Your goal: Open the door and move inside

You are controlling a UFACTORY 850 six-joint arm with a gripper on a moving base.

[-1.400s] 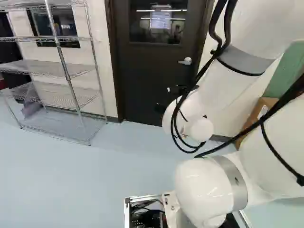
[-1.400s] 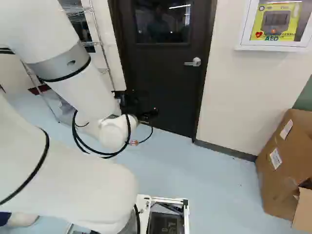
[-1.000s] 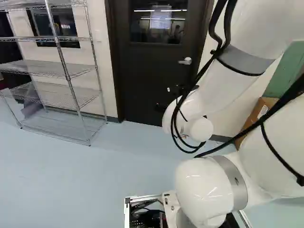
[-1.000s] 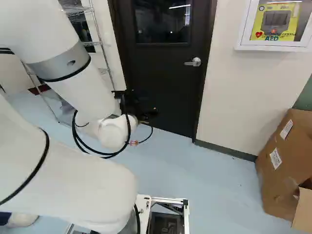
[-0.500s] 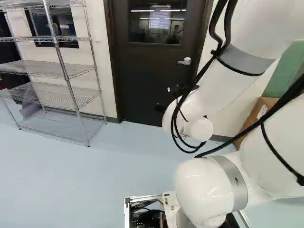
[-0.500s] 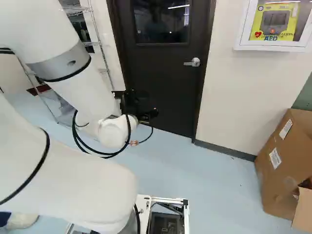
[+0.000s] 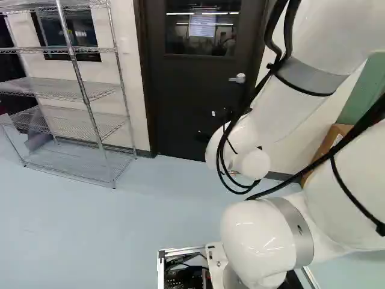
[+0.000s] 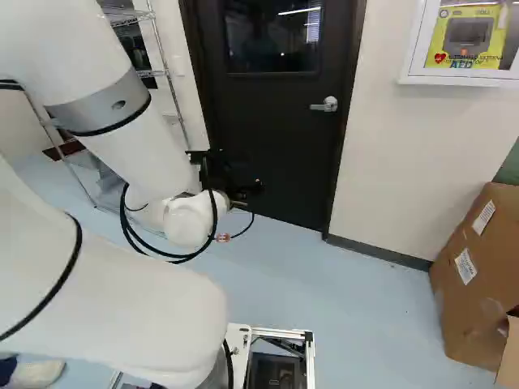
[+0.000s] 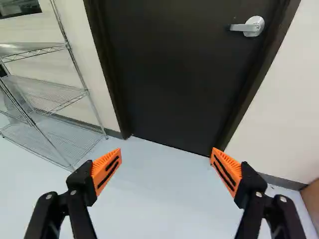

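Straight ahead of the arm [image 8: 134, 154] there's the door [image 8: 280, 146], shut in its dark frame [image 8: 355, 57]. It's a plain slab, very dark, nearly black, with a smooth face. High up sits a window [image 8: 243, 49], dark glass with long strips of light across it and some pale shapes showing. The handle [image 9: 244, 28] is a silvery lever on a round plate, set near the door's edge on the side toward the cardboard box [image 8: 478, 284]. The lever lies about level and points in across the door, and nothing is touching it.

From the wrist, the jaws are spread wide, their ribbed orange pads [image 9: 106, 169] well apart with nothing gripped between them. The lower part of the door and the pale blue floor [image 9: 159, 199] show beyond them.

At the left of the left base view there's wire shelving [image 7: 90, 90] by the wall. On the other side of the door, a white case [image 8: 454, 80] with something yellow inside is mounted on the wall, above and a little short of the box.
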